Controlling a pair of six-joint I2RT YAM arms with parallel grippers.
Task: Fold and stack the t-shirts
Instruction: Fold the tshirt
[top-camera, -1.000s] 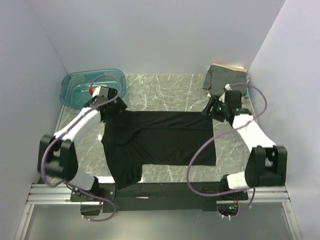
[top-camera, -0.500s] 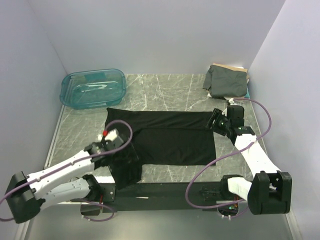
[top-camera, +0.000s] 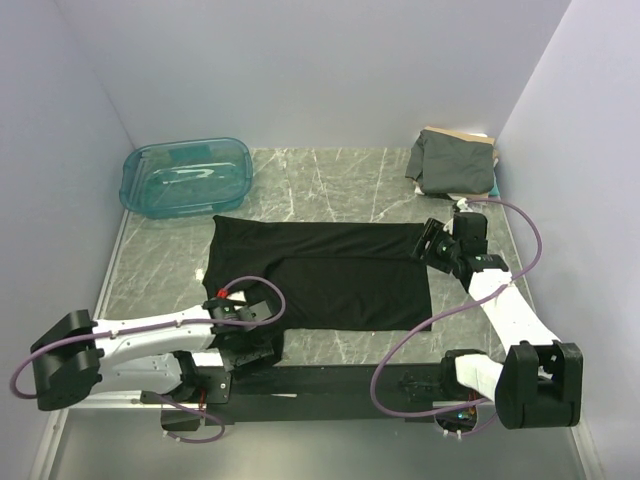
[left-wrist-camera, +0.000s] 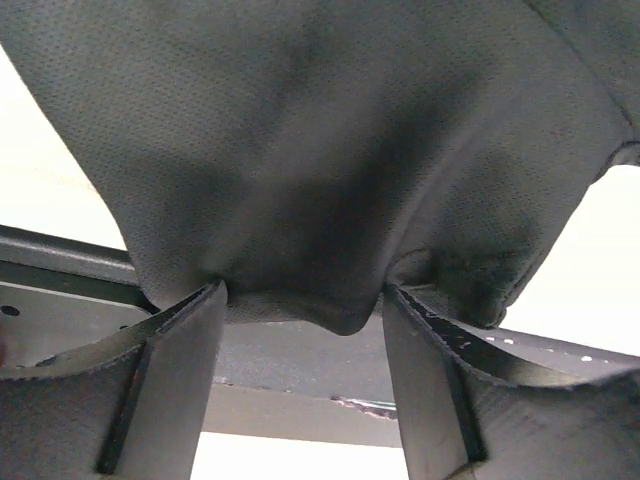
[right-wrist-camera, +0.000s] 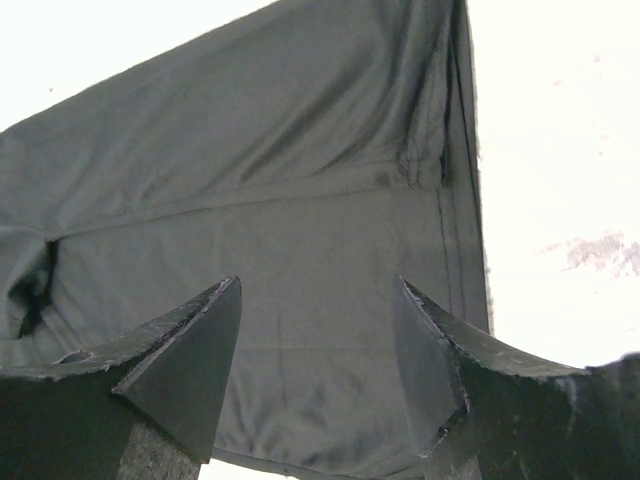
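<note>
A plain black t-shirt (top-camera: 330, 275) lies spread on the marble table, its far part folded over toward the middle. My left gripper (top-camera: 256, 320) is low at the shirt's near left sleeve. In the left wrist view it (left-wrist-camera: 305, 300) is open, and the black cloth's (left-wrist-camera: 320, 150) hem sags between the two fingertips. My right gripper (top-camera: 428, 243) is at the shirt's right edge. In the right wrist view it (right-wrist-camera: 318, 285) is open and empty over the black cloth (right-wrist-camera: 300, 200). A folded dark grey-green shirt (top-camera: 455, 163) lies on a tan one (top-camera: 462, 133) at the back right.
A translucent teal bin (top-camera: 185, 175) stands at the back left. The black metal frame rail (top-camera: 330, 380) runs along the table's near edge, just under my left gripper. Grey walls close in on the left, back and right.
My left arm has swung from the shirt's far left corner by the bin down to its near left sleeve. My right gripper has drawn back slightly at the right edge.
</note>
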